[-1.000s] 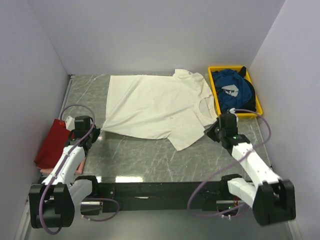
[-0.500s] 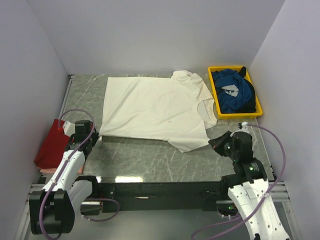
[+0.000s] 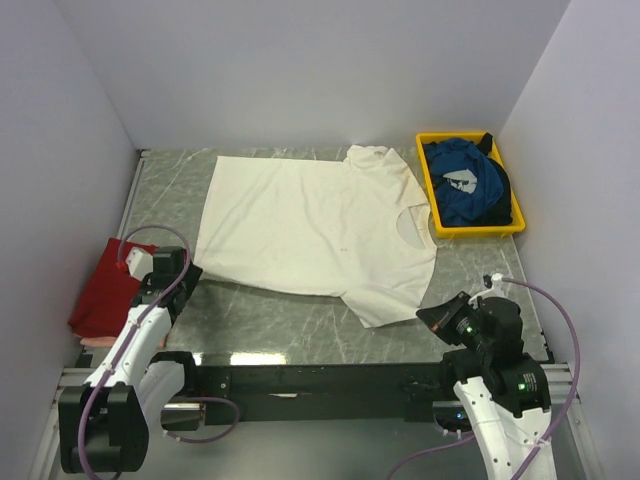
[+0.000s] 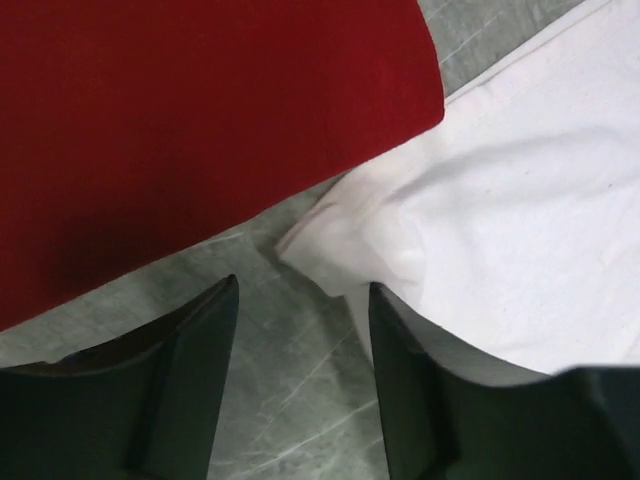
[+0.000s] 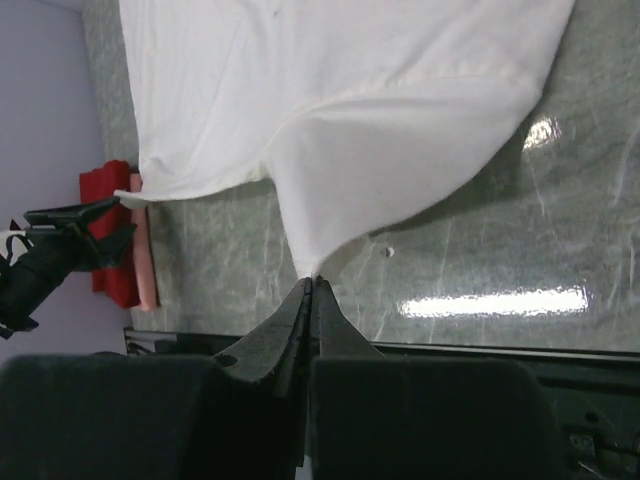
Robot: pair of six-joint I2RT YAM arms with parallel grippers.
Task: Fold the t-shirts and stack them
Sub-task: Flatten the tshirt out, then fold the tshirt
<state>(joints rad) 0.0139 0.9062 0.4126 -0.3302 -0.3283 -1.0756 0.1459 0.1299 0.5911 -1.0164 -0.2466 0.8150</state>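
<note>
Right pincer grips one cream tee; one red tee, one blue tee.

We see bright, even light, white glare patches on the glossy bench, and slightly soft wrist close-ups.

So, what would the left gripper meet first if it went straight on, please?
The left gripper would probably meet the corner of the white t-shirt, lying just ahead of its open jaws; depth is unclear.
</note>
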